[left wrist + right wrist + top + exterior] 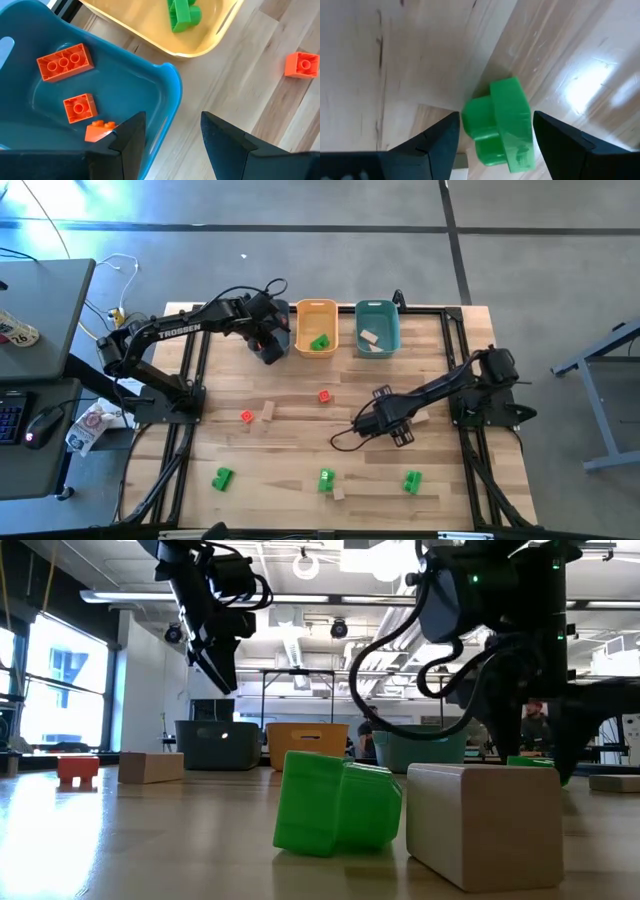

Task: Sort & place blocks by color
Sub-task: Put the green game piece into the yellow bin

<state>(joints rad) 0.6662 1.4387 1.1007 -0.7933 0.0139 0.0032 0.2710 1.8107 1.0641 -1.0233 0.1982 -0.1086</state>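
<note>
My left gripper [268, 348] [173, 116] hangs open over the near rim of the blue-grey bin [167, 82]. Three red-orange blocks [65, 61] lie in this bin, one [100, 131] right beside a fingertip. The orange-yellow bin [316, 310] holds a green block [182, 14]. A tan block [369, 338] lies in the teal bin [377, 308]. My right gripper [360, 427] [496, 115] is open above the middle of the table. A green block [500, 125] [326, 478] lies on the wood between its fingers, untouched.
Loose on the table are two red-orange blocks [324, 396] [247, 417], a tan block [268, 411], three more green blocks [222, 477] [411, 480], and tan blocks [338, 493] [420, 417]. A desk with a mouse and keyboard stands left of the table.
</note>
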